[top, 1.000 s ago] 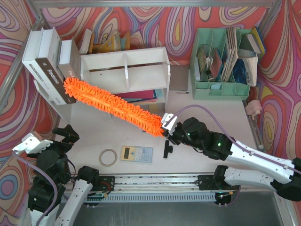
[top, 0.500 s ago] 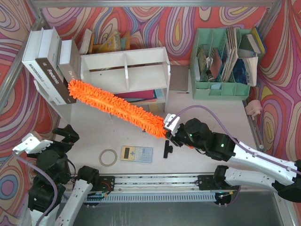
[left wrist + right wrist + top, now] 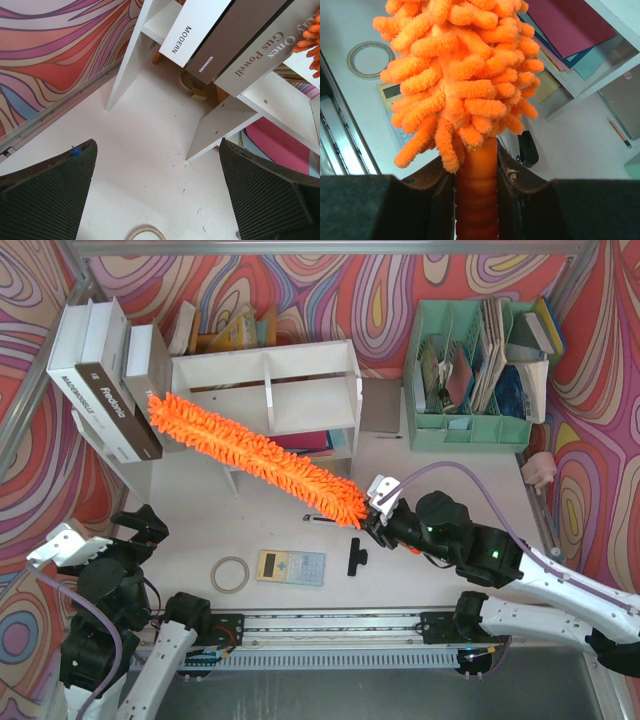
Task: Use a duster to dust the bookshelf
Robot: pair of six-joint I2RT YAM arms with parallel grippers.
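Across the front of the bookshelf (image 3: 265, 378) the duster (image 3: 255, 455) hangs on a slant. Its far tip is up at the shelf's top left corner, just beside the boxed books (image 3: 100, 390) leaning there. Its near end is low and to the right, over the desk (image 3: 440, 470). Whether the pile actually touches the white wood, I cannot tell.

The right hand (image 3: 376, 508) is clenched on the handle (image 3: 476, 210), with both fingers pinching the ribbed orange stem just below the fluff. That is the right place to hold it, being the only firm part, and the ribs should keep it from slipping.

The duster looks light and harmless to the shelf. It is long, though, so a small turn of the wrist will likely swing the tip widely, and the soft head may sag or bend when pressed.

It is bright orange, thick with stubby chenille fingers all round, and runs about as long as the shelf is wide.

The left hand (image 3: 100, 540) is spread wide and empty, low at the desk's near left and well apart from the duster.
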